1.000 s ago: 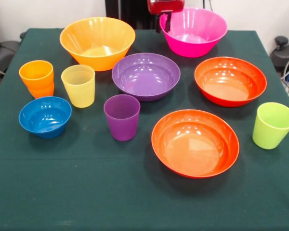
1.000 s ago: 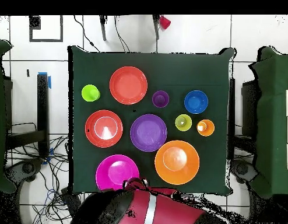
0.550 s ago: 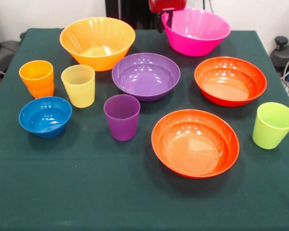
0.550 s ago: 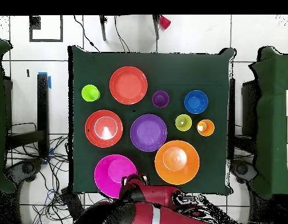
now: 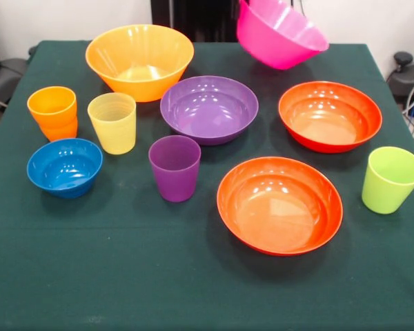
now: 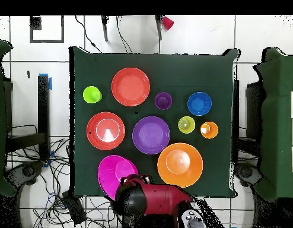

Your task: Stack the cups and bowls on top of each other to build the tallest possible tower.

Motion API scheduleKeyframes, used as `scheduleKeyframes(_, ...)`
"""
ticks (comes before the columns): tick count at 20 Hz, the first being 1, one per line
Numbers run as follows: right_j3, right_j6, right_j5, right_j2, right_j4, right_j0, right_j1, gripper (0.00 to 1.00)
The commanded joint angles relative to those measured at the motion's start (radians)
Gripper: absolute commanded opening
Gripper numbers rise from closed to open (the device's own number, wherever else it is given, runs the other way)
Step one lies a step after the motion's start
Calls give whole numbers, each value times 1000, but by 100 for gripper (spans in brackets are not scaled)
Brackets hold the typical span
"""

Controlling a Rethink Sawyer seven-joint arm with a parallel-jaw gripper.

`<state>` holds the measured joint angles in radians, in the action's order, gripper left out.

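Note:
The pink bowl (image 5: 281, 34) hangs tilted above the table's far right in the front view, off the cloth. In the overhead view my gripper (image 6: 136, 180) sits under the red arm head at the rim of the pink bowl (image 6: 115, 174), shut on it. On the green cloth stand the yellow-orange bowl (image 5: 139, 58), purple bowl (image 5: 208, 108), two red-orange bowls (image 5: 330, 116) (image 5: 279, 205) and blue bowl (image 5: 64, 166). The orange cup (image 5: 52, 112), yellow cup (image 5: 112, 122), purple cup (image 5: 174, 167) and lime cup (image 5: 391, 178) stand upright, apart. No tower shows.
The red arm (image 6: 155, 199) overhangs the table edge beside the yellow-orange bowl (image 6: 180, 165). The farther red-orange bowl (image 6: 105, 130) lies just in front of the pink one. Cables lie on the floor around the table (image 6: 220, 65).
The pink bowl has risen off the cloth and tipped, moving up in the front view. The arm head has swung over its rim. The other pieces have not moved.

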<state>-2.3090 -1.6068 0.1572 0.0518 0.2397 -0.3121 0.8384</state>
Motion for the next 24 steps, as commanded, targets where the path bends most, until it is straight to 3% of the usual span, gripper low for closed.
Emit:
scheduleKeyframes(1,-58,-190,169,146,-152,35,194,0)
scheduleKeyframes(6,-100,-160,222,233,-253,11,299,0)
scheduleKeyframes(11,-80,-97,364,257,-368,-17,387,0)
scheduleKeyframes(13,-40,-104,421,230,-385,6,414,0)
scheduleKeyframes(17,77,-124,512,189,-344,54,415,0)
scheduleKeyframes(24,245,-92,583,219,-321,39,336,0)
